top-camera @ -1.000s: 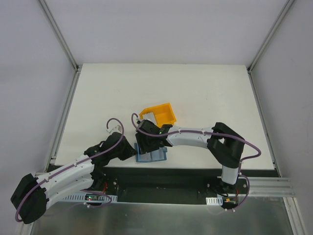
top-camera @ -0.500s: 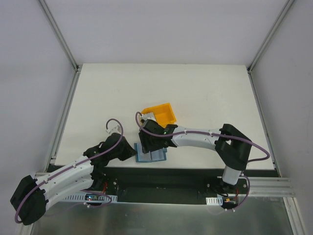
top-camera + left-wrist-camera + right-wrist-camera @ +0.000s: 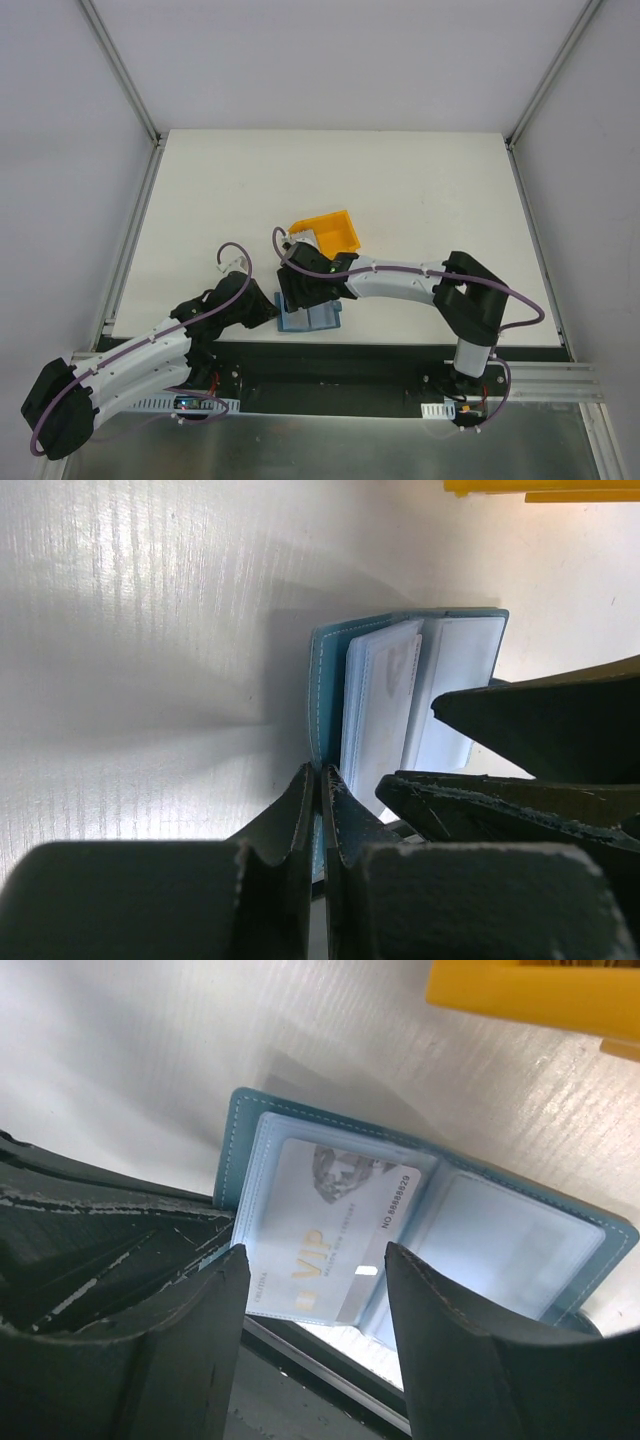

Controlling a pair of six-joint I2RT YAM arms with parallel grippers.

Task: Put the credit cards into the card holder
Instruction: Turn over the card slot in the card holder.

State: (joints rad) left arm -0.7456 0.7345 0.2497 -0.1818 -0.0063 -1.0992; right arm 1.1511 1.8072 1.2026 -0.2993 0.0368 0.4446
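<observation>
The teal-blue card holder [image 3: 520, 1245] lies open at the table's near edge [image 3: 310, 318]. One pale credit card [image 3: 330, 1230] with gold "VIP" lettering sits in its left clear pocket; the right pocket looks empty. My left gripper [image 3: 320, 775] is shut on the holder's teal cover [image 3: 325, 680] at its left edge. The same card [image 3: 385, 695] shows side-on there. My right gripper [image 3: 317, 1252] hovers open just above the card, and its fingers hold nothing. From above, the right gripper [image 3: 298, 290] covers the holder's far left part.
The yellow plastic bin [image 3: 325, 232] stands just beyond the holder, its edge showing as a yellow bin rim [image 3: 530, 990] in the right wrist view. A black strip runs along the table's near edge [image 3: 380, 352], right in front of the holder. The left fingers [image 3: 100, 1230] crowd the holder's left side.
The right arm's elbow has shifted slightly to the right, while its gripper stays over the holder. The holder and the left gripper have not moved.
</observation>
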